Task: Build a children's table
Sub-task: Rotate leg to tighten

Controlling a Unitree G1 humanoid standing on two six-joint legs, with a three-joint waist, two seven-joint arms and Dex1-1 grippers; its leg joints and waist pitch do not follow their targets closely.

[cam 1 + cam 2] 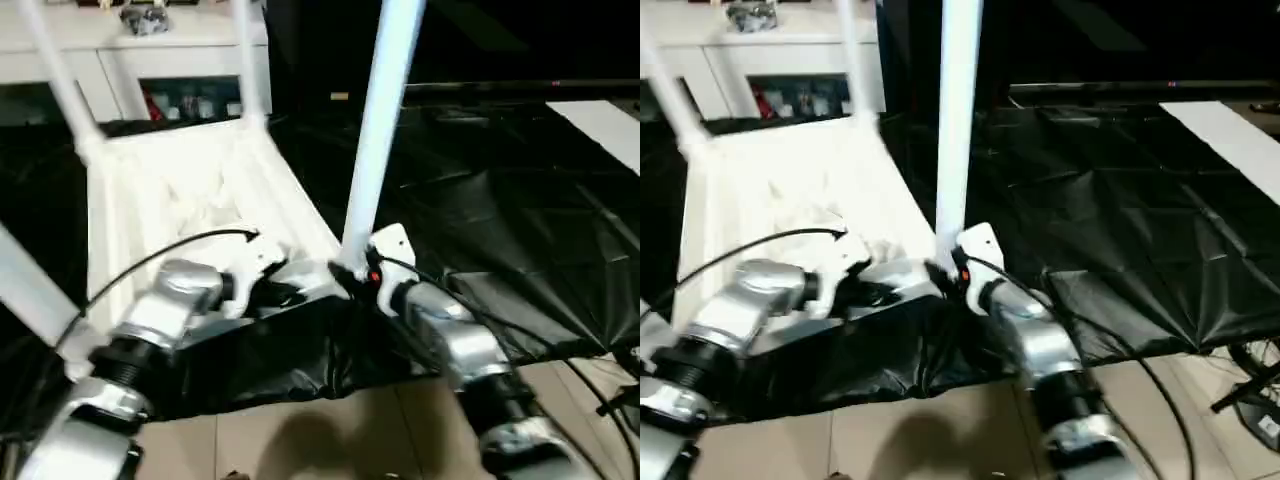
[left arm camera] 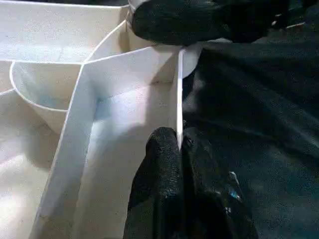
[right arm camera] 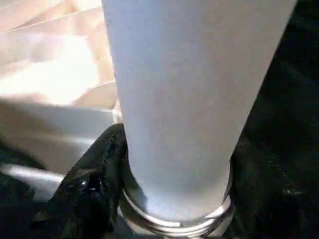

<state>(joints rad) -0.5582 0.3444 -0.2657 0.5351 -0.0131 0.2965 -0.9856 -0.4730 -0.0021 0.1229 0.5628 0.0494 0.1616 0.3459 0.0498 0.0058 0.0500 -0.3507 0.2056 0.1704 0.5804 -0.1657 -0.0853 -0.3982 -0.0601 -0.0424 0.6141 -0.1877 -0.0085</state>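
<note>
The white tabletop (image 1: 180, 190) lies upside down on a black sheet, ribbed underside up. A long white leg (image 1: 380, 120) stands upright in its near right corner socket. My right gripper (image 1: 352, 274) is closed around that leg's base; in the right wrist view one black finger (image 3: 92, 174) presses against the leg (image 3: 189, 99) just above its metal collar. My left gripper (image 1: 268, 290) is shut on the thin near rim of the tabletop (image 2: 179, 89), its fingertips (image 2: 164, 149) pinching the wall. Two more legs (image 1: 60, 75) (image 1: 247, 60) rise from the far corners.
Another white leg (image 1: 25, 280) crosses the left edge. A white glass-doored cabinet (image 1: 150, 60) stands behind the tabletop. The crumpled black sheet (image 1: 500, 220) covers the work table to the right, with a flat white board (image 1: 610, 125) at its far right. Tiled floor (image 1: 350, 430) lies nearest me.
</note>
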